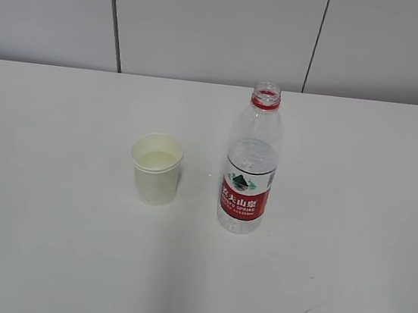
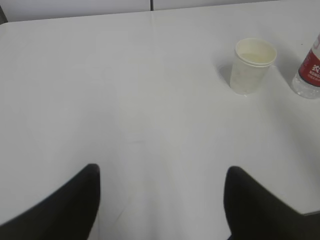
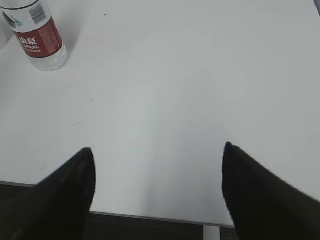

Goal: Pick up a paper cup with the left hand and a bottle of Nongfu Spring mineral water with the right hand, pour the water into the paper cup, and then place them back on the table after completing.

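with both the left hand [image 2: 160,200] and right hand [image 3: 157,185] spread and empty, the thin paper cup [image 1: 156,168] looks crushable, best held mid-wall, and the uncapped bottle [image 1: 250,162] at its label.

We're looking at a bare test room, a lab or plain office rather than anyone's home. A wide white counter [image 1: 46,243] fills nearly everything ahead of the left pincer [image 2: 160,200], spotless apart from faint scuffs. Beyond its far edge, well away from both pincers, runs a wall of pale grey panels [image 1: 217,24] split by thin dark seams [image 1: 115,15], with no decoration at all. Just below the right pincer [image 3: 157,192], the counter's near edge drops off to a dark floor [image 3: 150,229]. Flat, even lighting, bare surfaces: a staged workspace.
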